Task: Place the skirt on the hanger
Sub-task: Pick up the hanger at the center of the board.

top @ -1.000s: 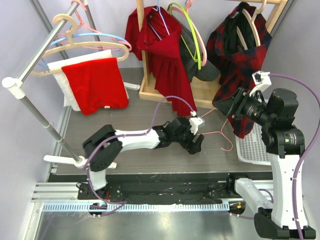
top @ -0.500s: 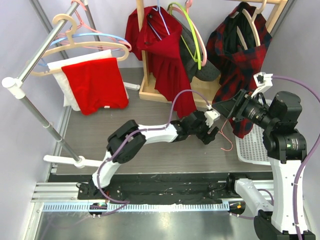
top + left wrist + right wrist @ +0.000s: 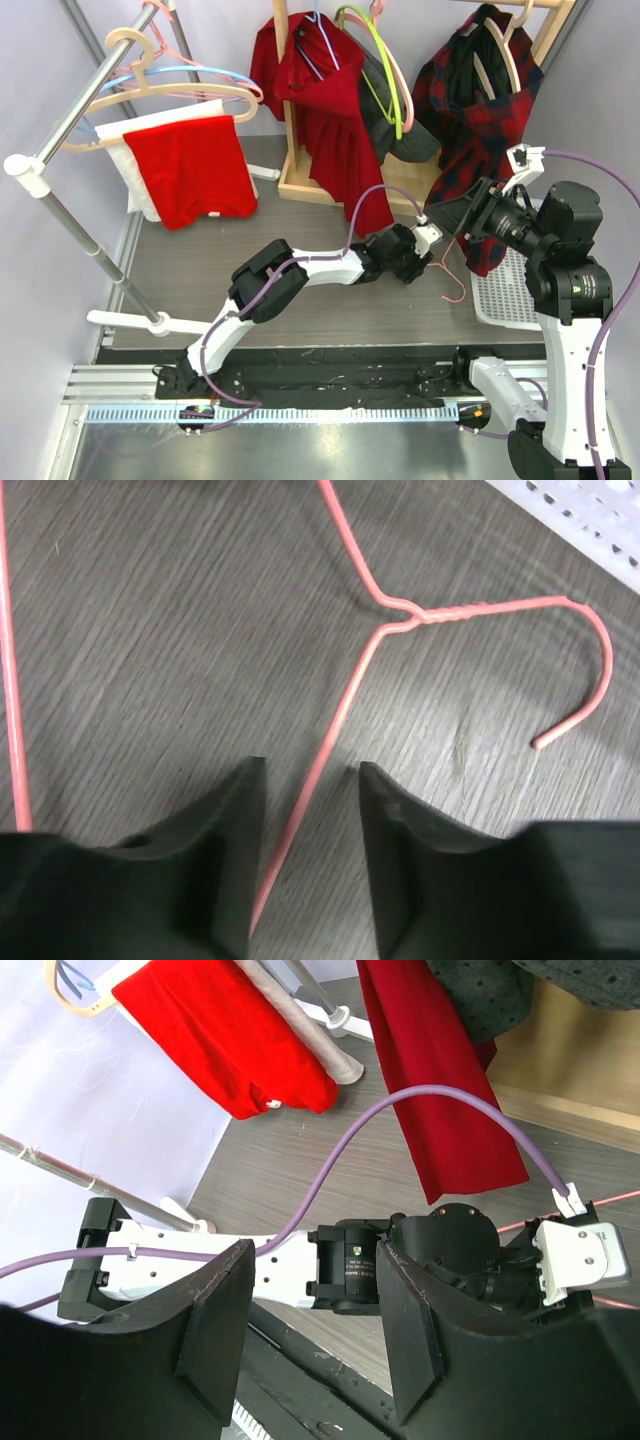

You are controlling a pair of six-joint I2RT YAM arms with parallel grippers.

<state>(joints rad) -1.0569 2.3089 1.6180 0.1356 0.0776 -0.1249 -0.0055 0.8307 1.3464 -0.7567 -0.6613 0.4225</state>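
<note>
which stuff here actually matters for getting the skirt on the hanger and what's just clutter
For the job: pink wire hanger; left pincer, astride its wire; right pincer, open, empty; the skirt is either the red pleated garment or the plaid garment, cannot tell.

Lying about: red cloth on the rail; green hanger; white perforated basket.

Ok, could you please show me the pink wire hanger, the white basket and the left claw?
pink wire hanger (image 3: 440,613), left wrist view, on its twisted neck.
white basket (image 3: 505,295), top external view, on its perforated wall.
left claw (image 3: 310,770), left wrist view, midway between its fingertips.
</note>
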